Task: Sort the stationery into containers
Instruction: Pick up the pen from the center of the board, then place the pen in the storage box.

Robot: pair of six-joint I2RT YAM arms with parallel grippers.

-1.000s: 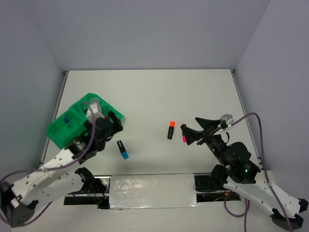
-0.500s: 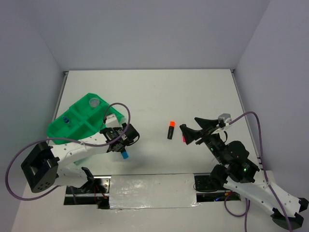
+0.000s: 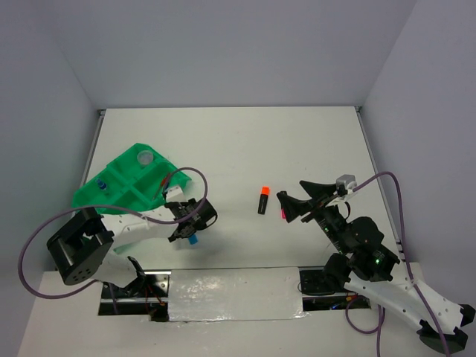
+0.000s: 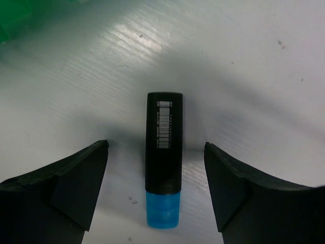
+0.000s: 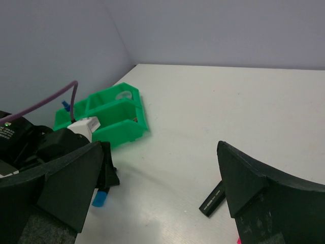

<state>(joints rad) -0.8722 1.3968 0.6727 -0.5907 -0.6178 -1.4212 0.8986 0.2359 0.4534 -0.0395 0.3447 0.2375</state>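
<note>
A black highlighter with a blue end (image 4: 163, 152) lies flat on the white table, between the open fingers of my left gripper (image 4: 156, 147), which is low over it and not touching it. From above, only its blue end (image 3: 193, 240) shows under the left gripper (image 3: 184, 227). The orange-ended highlighter (image 3: 262, 199) lies mid-table. The pink-ended one (image 3: 283, 214) is partly hidden under my right gripper (image 3: 294, 202), which is open, empty and raised. The green tray (image 3: 119, 195) sits at the left and holds a round clear tub (image 3: 144, 157) and a blue-capped bottle (image 3: 102, 183).
The right wrist view shows the tray (image 5: 109, 114), the left arm with its purple cable (image 5: 51, 104) and the black body of the orange-ended highlighter (image 5: 213, 198). Grey walls close in the table on three sides. A shiny plate (image 3: 234, 294) lies between the arm bases.
My left arm has swung down from beside the tray to the blue-ended highlighter, and its open fingers now straddle it. The right arm has not moved.
</note>
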